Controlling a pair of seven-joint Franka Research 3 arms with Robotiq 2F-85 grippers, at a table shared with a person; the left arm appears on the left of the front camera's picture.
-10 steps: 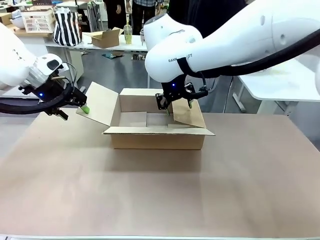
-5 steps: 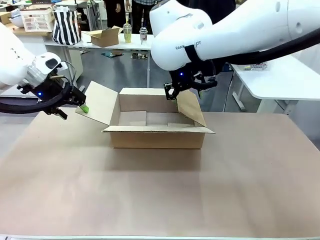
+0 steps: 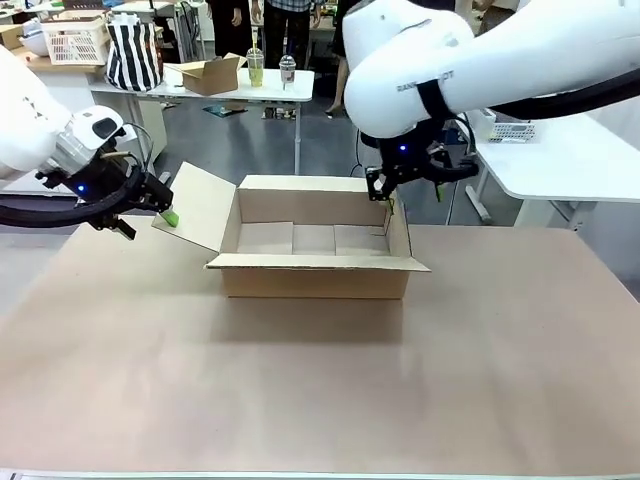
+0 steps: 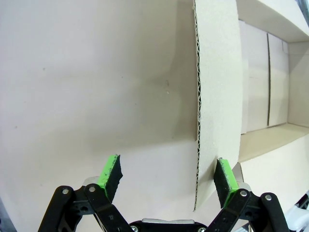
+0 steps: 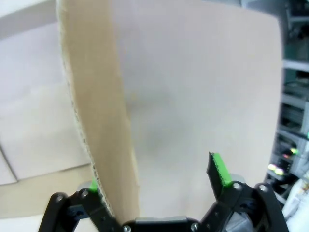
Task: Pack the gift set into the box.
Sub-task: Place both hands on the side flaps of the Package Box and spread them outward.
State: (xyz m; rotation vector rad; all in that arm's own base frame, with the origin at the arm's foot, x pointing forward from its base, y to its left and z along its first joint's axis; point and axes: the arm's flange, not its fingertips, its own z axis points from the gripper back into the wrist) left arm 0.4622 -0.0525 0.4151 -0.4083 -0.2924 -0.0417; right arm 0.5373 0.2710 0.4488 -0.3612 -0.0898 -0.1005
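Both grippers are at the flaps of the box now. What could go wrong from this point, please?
The left gripper and right gripper stand open around the left flap and right flap, so either flap may slip free and fold inward. Pulling one side harder could slide the box.

Box point(image 3: 310, 280): brown corrugated cardboard, matt, slightly fibrous. Fluted core shows along cut edge of flap point(image 4: 217, 72).
Table point(image 3: 300, 400): matt tan covering, paper-like, smooth, few faint specks.
Right arm point(image 3: 520, 50), left arm point(image 3: 25, 120): glossy white plastic shells with soft highlights.
Left gripper point(image 4: 167, 171): matt black links, silver-coloured pins at joints. Pads point(image 4: 110, 174): matt green, rubbery look.
Right gripper point(image 5: 155, 179): same black links, green pads.
Bag point(image 3: 133, 55) on far table: striped cloth.
Basket point(image 3: 75, 42): white plastic lattice.
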